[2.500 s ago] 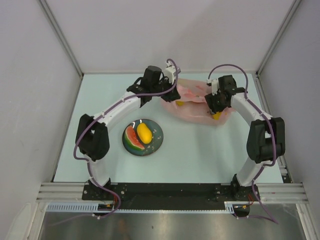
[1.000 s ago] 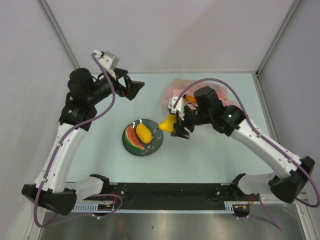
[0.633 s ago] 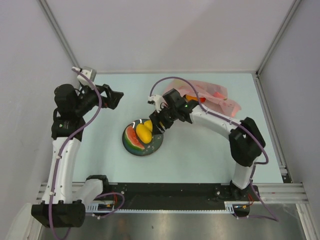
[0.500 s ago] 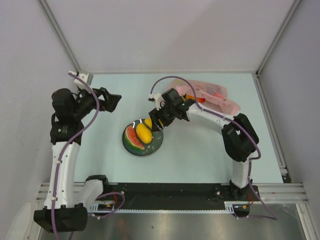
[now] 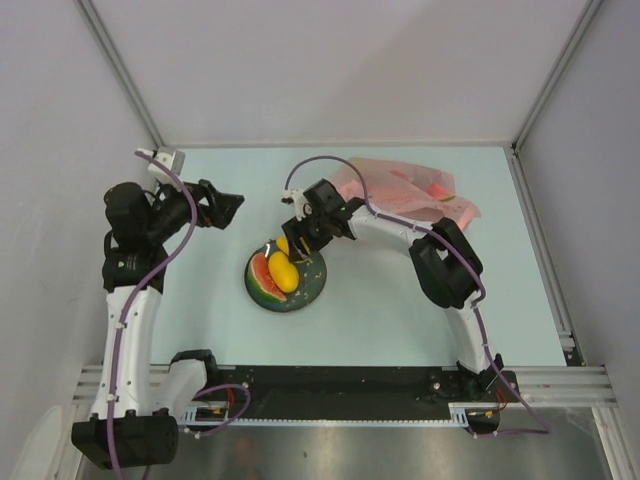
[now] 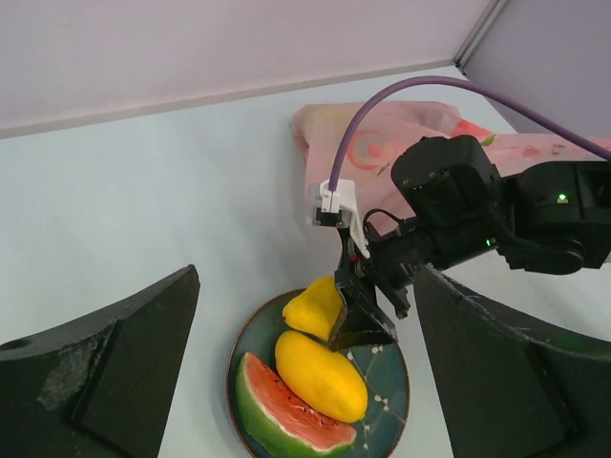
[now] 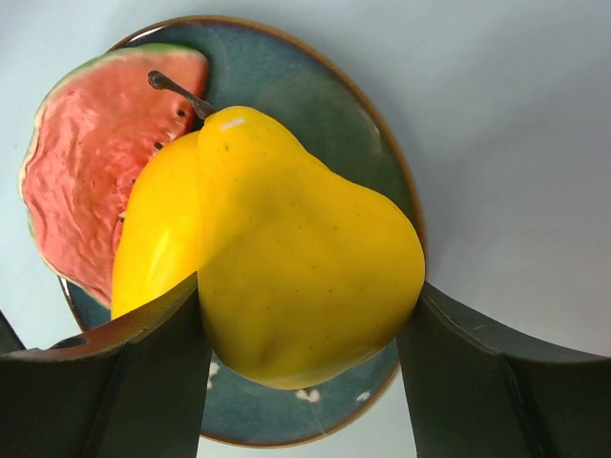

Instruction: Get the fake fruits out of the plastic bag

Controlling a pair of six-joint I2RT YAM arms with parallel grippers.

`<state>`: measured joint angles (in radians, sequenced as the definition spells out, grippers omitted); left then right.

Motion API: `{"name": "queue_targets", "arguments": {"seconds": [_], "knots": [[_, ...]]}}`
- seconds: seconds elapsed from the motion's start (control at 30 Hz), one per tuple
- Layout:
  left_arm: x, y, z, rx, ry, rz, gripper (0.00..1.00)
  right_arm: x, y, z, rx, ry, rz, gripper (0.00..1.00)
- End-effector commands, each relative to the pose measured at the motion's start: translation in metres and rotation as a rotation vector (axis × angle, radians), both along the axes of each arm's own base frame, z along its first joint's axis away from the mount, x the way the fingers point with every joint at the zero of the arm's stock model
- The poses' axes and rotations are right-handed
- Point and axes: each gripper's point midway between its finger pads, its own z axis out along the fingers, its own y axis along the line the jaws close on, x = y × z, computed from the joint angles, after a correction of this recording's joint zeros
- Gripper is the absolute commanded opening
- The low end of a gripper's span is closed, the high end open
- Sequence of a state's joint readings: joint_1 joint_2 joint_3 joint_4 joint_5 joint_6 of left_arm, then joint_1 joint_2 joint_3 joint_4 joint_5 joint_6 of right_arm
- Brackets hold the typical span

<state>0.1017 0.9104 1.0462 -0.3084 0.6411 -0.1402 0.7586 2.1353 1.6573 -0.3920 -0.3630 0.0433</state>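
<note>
Right gripper point(image 7: 301, 324) has carried a yellow pear point(image 7: 305, 267) from bag point(image 5: 400, 195) to just over plate point(image 5: 321, 282), fingers part-open, clamped on it; left gripper point(image 5: 226, 207) gapes wide, empty, off to the side. Third fruit nearly delivered beside mango point(image 6: 320, 375) and watermelon point(image 6: 286, 420); reddish shapes in bag suggest more remain.

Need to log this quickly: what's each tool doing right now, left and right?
The left tool is open, holding nothing.
The right tool is closed on the yellow pear over the plate.

Two arms of white links point(image 5: 127, 335) with black joints point(image 5: 445, 265) and looping purple cables point(image 5: 318, 159)
</note>
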Motion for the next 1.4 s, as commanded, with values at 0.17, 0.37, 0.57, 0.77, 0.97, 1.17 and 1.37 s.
{"name": "queue_targets", "arguments": {"seconds": [0.17, 0.37, 0.57, 0.77, 0.97, 1.17, 1.37], "knots": [[-0.003, 0.002, 0.004, -0.022, -0.026, -0.005, 1.00, -0.006, 0.017, 0.005, 0.047, 0.024, -0.001, 0.48], [0.002, 0.001, 0.002, -0.034, -0.012, -0.012, 1.00, -0.003, 0.025, -0.005, 0.033, 0.014, 0.005, 0.62], [0.008, 0.001, 0.002, -0.043, -0.007, -0.019, 1.00, -0.003, 0.027, 0.030, 0.096, -0.016, 0.035, 0.90], [0.020, 0.000, 0.013, -0.049, -0.028, -0.018, 0.99, -0.009, 0.001, 0.138, 0.268, -0.032, 0.056, 1.00], [0.039, -0.033, 0.020, 0.023, -0.057, -0.120, 1.00, 0.016, -0.102, 0.186, 0.233, -0.122, -0.119, 1.00], [0.055, -0.080, 0.000, 0.126, 0.004, -0.230, 1.00, 0.041, -0.202, 0.182, 0.174, -0.190, -0.344, 0.97], [0.069, 0.022, -0.057, 0.123, 0.255, 0.232, 1.00, 0.014, -0.197, 0.187, 0.103, -0.325, -0.215, 0.94]]}}
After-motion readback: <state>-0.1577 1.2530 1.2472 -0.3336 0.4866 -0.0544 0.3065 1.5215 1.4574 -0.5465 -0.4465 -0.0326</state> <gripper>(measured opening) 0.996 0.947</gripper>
